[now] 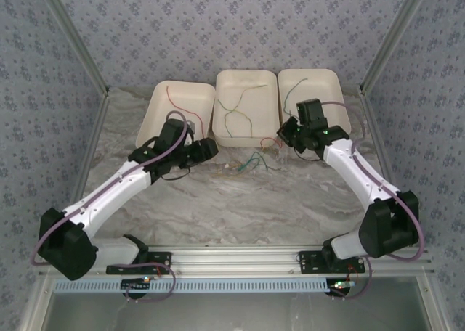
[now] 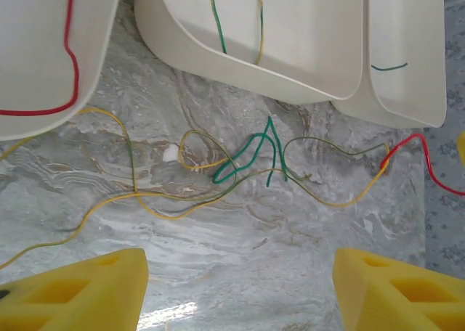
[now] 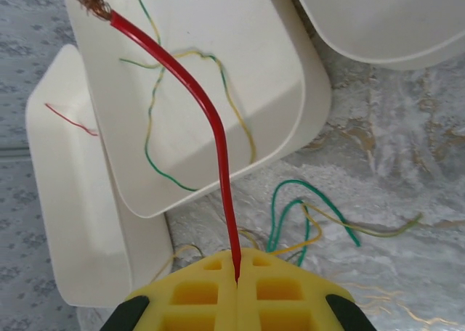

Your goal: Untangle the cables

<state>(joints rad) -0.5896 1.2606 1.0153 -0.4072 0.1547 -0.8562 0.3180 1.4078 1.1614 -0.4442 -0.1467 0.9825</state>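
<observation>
A loose tangle of thin cables lies on the marble table in front of three white trays. In the left wrist view a green cable crosses yellow-olive cables, and a red cable runs off to the right. My left gripper is open just short of the tangle, with nothing between its yellow fingers. It sits left of the tangle. My right gripper is shut on the red cable, whose bare copper end sticks up over the middle tray. It hovers right of the tangle.
The left tray holds a red wire. Green and yellow wires lie in the middle tray. The right tray holds a dark green wire. Aluminium rails and patterned walls bound the table.
</observation>
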